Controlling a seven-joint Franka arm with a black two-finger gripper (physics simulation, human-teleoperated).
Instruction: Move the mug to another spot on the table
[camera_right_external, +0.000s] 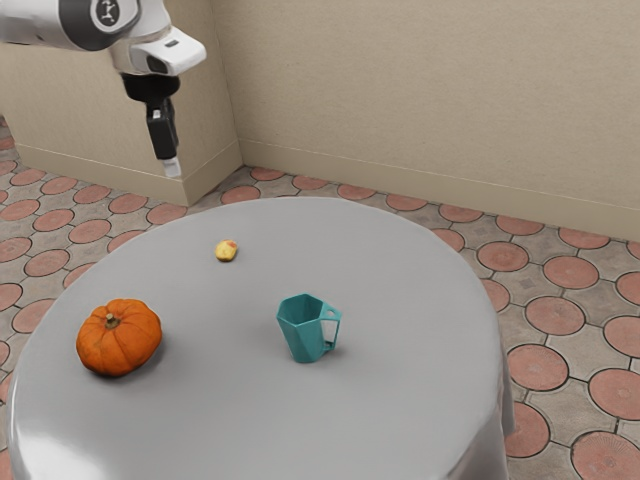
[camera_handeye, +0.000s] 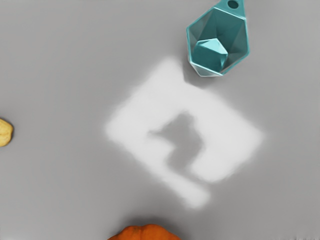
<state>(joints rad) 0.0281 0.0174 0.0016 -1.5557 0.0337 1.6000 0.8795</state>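
A teal faceted mug stands upright on the round grey table, a little to the exterior view's right of the table's middle, with its handle toward that right side. My gripper hangs high above the table's far edge at the exterior view's upper left, pointing down, well apart from the mug and holding nothing. In the wrist view the mug appears from above, open and empty, off to one side of the spot under my hand.
An orange pumpkin sits at the table's edge on the exterior view's left, also seen as the pumpkin in the wrist view. A small yellow fruit piece lies toward the far side. Bare tabletop surrounds the mug.
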